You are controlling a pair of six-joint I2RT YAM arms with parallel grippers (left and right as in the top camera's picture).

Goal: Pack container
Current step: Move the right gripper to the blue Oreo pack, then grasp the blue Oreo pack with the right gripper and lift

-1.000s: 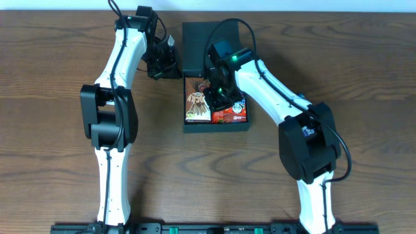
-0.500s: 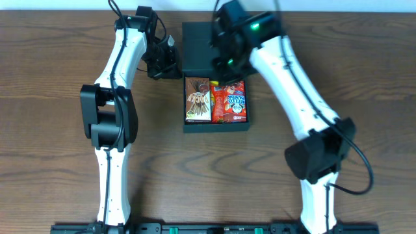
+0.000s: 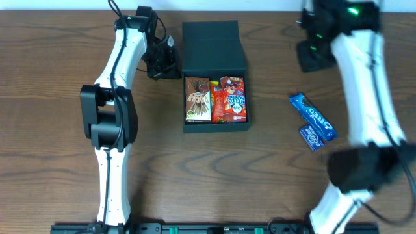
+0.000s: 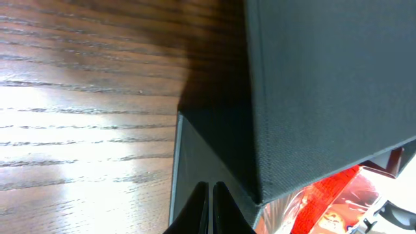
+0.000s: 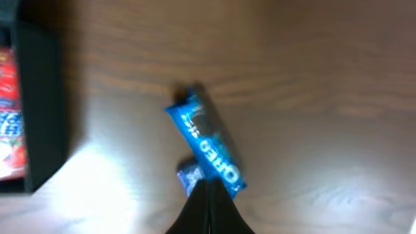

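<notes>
Seeming light, stiff cardboard, the container (image 3: 214, 45) suits a pinch at its 9 o'clock wall, by the clenched left gripper (image 4: 210, 185); right gripper (image 5: 208, 183) clenched, empty.

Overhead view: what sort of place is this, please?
Most likely a robot lab workbench: a white left arm and right arm stand at one edge of a wood-grain table, with a dark container holding snack packets and blue Oreo packets lying loose beside it.
</notes>
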